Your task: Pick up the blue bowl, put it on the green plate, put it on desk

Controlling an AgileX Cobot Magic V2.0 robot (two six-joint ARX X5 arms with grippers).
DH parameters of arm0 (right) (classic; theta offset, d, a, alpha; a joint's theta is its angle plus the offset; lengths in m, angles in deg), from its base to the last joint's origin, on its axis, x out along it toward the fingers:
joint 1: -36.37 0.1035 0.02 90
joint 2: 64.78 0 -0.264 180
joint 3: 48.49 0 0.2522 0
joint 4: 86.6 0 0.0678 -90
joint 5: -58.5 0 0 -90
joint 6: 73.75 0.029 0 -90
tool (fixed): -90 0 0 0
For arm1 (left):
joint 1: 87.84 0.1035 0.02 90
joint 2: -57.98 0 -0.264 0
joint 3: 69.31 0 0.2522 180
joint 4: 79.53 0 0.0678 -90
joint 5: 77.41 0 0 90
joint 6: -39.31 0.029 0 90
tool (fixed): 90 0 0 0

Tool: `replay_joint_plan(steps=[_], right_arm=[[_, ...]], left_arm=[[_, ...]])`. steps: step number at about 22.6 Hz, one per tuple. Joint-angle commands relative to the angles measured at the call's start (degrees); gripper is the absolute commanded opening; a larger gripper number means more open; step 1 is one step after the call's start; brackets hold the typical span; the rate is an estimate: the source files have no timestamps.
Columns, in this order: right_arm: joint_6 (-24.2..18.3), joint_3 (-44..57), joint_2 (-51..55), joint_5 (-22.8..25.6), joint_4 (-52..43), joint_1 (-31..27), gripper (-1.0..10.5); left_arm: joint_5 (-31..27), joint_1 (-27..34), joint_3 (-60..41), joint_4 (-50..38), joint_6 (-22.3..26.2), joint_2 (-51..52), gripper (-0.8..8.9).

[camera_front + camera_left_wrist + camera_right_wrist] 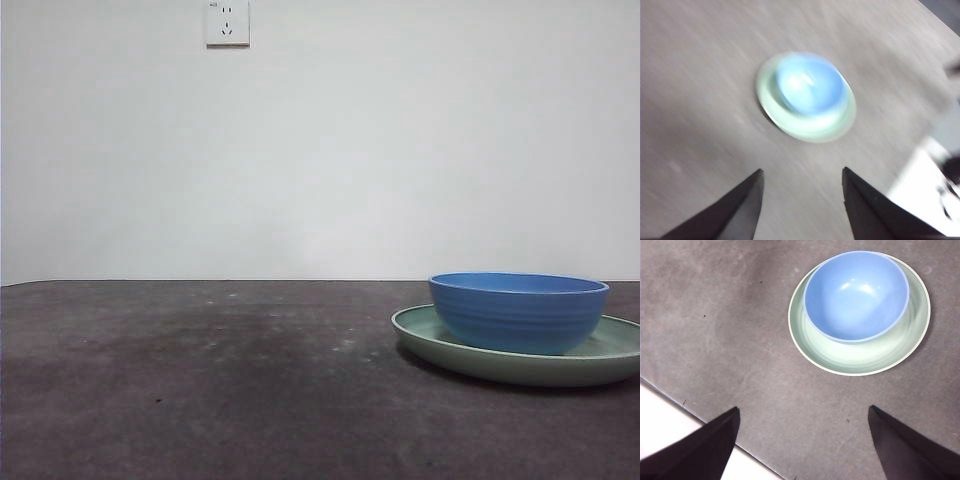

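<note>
The blue bowl (518,311) stands upright inside the green plate (430,337), which rests on the desk (200,380) at the right of the front view. No arm shows in that view. High above the desk, my right gripper (802,427) is open and empty, with the blue bowl (856,295) on the green plate (860,356) below and ahead of it. My left gripper (801,189) is also open and empty; its view is blurred and shows the bowl (810,86) on the plate (810,125) some way off.
A white wall with a socket (227,22) closes the back of the desk. The desk's edge (690,410) runs near the right gripper, with a pale floor beyond. Bare dark tabletop stretches to the left of the plate.
</note>
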Motion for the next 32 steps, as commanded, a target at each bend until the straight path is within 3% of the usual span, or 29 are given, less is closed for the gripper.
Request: replay_joint_plan(steps=[1,9,21,23,27,32], right_arm=[[0.3,-1.1,-0.3,0.0,-0.4,0.2,4.1],[0.4,-1.1,-0.3,0.0,-0.4,0.2,4.1],[2.6,-1.1,-0.3,0.4,-0.5,0.2,4.1],[6.1,-1.0,-0.4,4.3,-1.0,0.2,4.1],[11.0,-1.0,-0.8,16.6,-3.7,0.2,4.1],[12.3,-0.9,-4.3,19.6,-7.3,-0.7,4.1]], left_arm=[[3.2,-0.3,-5.5,-1.7,1.1,3.8,2.55],[8.0,-0.3,-17.0,-3.3,1.3,11.5,2.53],[8.0,-0.3,-17.5,-3.1,1.3,11.8,2.53],[8.0,-0.3,-17.5,-3.1,1.3,11.8,2.53],[8.0,-0.3,-17.5,-3.2,1.3,11.8,2.53],[8.0,-0.3,-17.5,-3.2,1.4,11.8,2.53]])
